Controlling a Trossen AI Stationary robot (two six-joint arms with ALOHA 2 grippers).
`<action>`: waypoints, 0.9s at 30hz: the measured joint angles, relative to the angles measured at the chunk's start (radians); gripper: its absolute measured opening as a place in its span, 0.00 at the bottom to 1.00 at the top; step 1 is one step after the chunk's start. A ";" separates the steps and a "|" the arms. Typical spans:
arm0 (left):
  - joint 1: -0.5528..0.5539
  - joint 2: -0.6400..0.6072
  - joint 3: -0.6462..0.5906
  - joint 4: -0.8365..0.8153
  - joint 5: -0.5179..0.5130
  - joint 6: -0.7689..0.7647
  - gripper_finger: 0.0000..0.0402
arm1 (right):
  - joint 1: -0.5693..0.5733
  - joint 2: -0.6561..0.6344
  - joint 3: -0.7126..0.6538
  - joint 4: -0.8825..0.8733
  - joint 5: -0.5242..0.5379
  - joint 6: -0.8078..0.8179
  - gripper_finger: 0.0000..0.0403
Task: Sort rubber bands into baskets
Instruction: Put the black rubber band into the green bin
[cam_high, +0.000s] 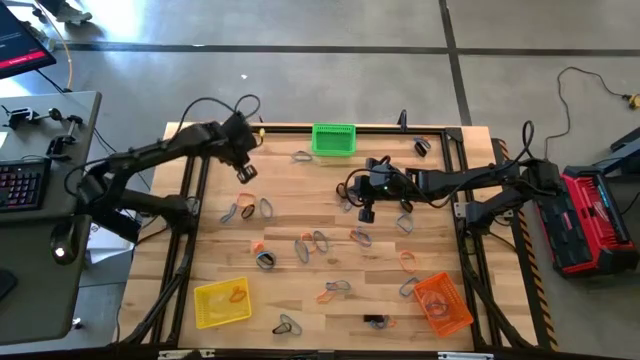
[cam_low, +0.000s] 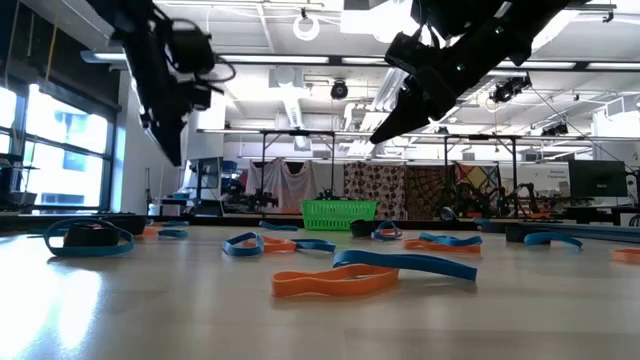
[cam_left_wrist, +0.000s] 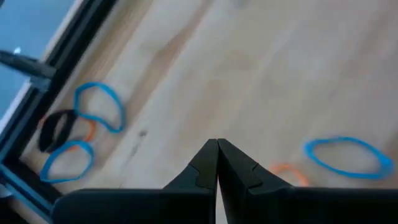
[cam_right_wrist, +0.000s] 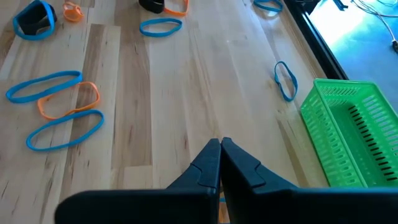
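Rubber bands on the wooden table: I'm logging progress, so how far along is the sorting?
Barely begun: the yellow mesh basket holds one orange band. Nothing in hand; the left hand and right hand are shut and empty. Left: many loose rubber bands; the green mesh basket looks empty.

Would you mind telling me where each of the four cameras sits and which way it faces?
High view: overhead, looking straight down on the table; shows both arms, left tool, right tool.
Low view: at tabletop height, looking level across the rubber bands into the room; both arms hang from above.
Left wrist view: on the left arm, looking past its shut tool at bands.
Right wrist view: on the right arm, past its shut tool.
Shared: the green basket shows in the right wrist, high and low views.
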 joint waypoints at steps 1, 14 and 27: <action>0.028 0.024 0.003 0.004 0.007 0.017 0.00 | 0.000 0.000 0.000 0.000 0.000 0.000 0.00; 0.208 0.379 0.329 -0.138 -0.046 0.176 0.00 | 0.000 0.000 0.000 -0.001 -0.001 0.000 0.00; 0.304 0.520 0.435 -0.203 -0.070 0.246 0.21 | 0.000 0.000 0.000 -0.037 -0.003 0.025 0.00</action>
